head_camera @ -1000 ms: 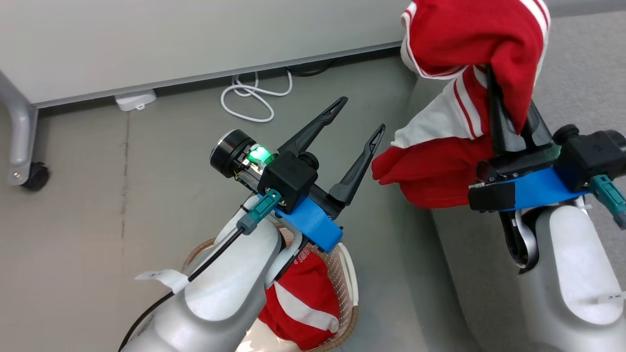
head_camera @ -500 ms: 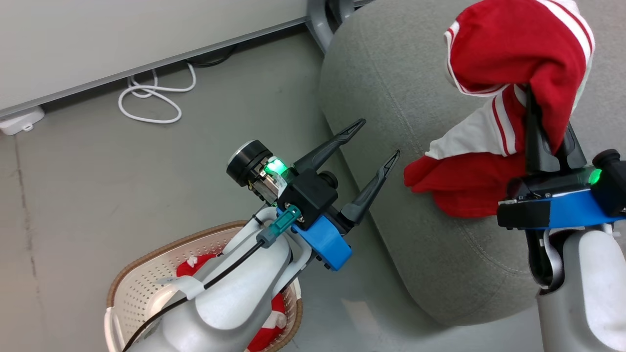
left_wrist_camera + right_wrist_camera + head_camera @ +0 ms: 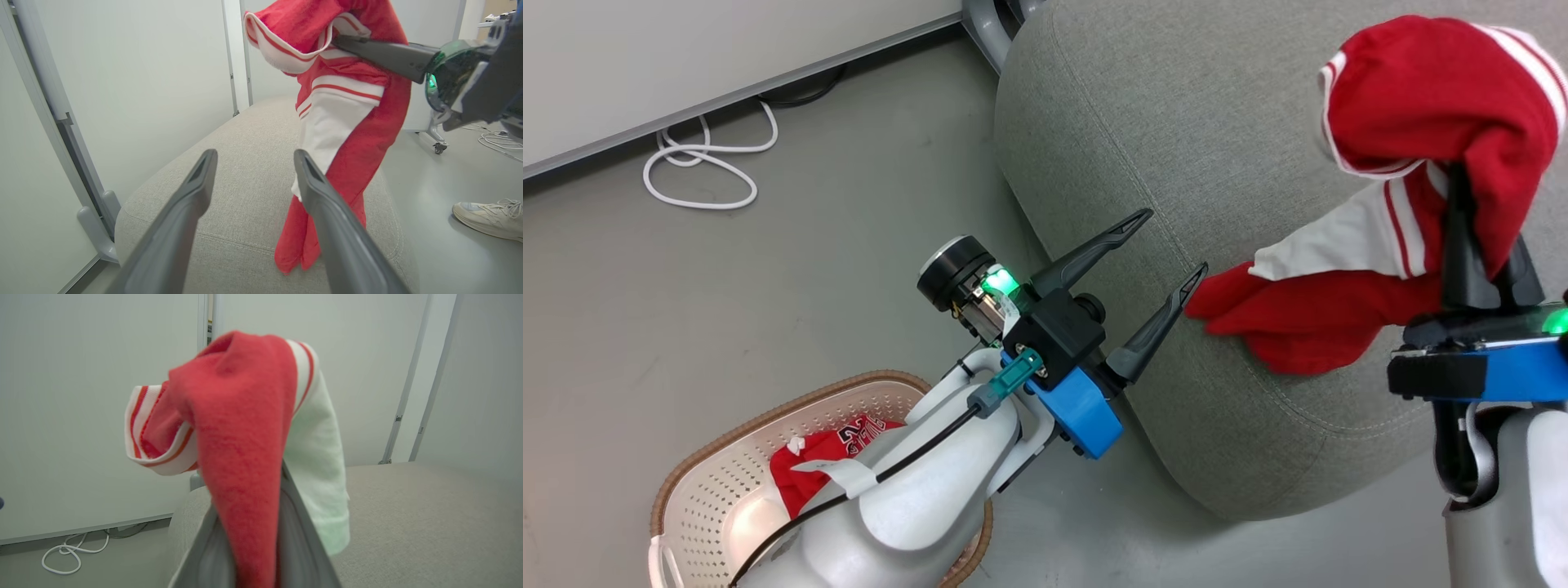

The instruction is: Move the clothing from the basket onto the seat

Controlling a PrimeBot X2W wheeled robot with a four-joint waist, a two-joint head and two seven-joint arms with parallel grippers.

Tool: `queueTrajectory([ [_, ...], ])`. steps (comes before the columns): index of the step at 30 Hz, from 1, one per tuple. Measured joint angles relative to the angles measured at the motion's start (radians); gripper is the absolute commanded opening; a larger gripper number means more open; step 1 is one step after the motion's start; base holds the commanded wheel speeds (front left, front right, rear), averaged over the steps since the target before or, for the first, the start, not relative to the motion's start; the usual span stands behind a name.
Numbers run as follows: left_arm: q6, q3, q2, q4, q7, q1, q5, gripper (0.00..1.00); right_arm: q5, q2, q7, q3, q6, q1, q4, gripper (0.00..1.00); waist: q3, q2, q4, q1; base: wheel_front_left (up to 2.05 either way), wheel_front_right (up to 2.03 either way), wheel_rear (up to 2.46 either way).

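In the lower left of the head view the basket (image 3: 715, 490) stands on the grey floor (image 3: 768, 286). One red garment (image 3: 821, 453) with white lettering lies inside it, partly hidden behind the pale left forearm. A little farther, near the middle of the frame, the left gripper (image 3: 1174, 242) has its jaws wide apart and nothing between them. Its fingertips are over the front edge of the sofa (image 3: 1111, 122). The lower tip is just beside the hanging end of the second garment; I cannot tell if it touches.

At the right of the frame the right gripper (image 3: 1470, 229) has its jaws narrow, closed on the second red garment (image 3: 1421, 106). This one has white stripes and drapes over the fingers. In the left wrist view its lower end (image 3: 294, 249) hangs above the sofa top. A shoe (image 3: 486, 218) is at the lower right of that view. Farthest, in the upper left of the head view, a white cable (image 3: 698, 163) lies on the floor by the wall.
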Motion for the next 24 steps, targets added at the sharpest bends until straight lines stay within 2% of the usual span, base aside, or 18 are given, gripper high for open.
queueTrajectory([
  [7, 0.0, 0.004, 0.01, -0.006, 0.0, -0.032, 0.008, 1.0, -0.018, -0.001, 0.0, -0.054, 0.0, -0.122, -0.055, 0.0, 0.039, 0.0, 0.017, 0.0, 0.0, 0.0, 0.0],
  [10, 0.0, 0.0, 0.015, -0.011, 0.003, -0.05, 0.016, 1.0, -0.032, -0.025, 0.0, -0.096, 0.0, -0.21, -0.078, 0.0, 0.069, 0.0, 0.027, 0.0, 0.0, 0.0, 0.0],
  [15, 0.0, -0.006, 0.026, -0.024, 0.017, -0.089, 0.028, 1.0, -0.033, -0.118, 0.0, -0.169, 0.0, -0.388, -0.074, 0.0, 0.14, 0.0, 0.049, 0.0001, 0.0, 0.0, 0.0],
  [24, 0.0, -0.02, 0.03, -0.054, 0.036, -0.16, 0.051, 1.0, -0.016, -0.318, -0.001, -0.278, 0.0, -0.65, 0.094, 0.0, 0.295, -0.0001, 0.105, 0.0001, 0.0, 0.0, 0.0],
])
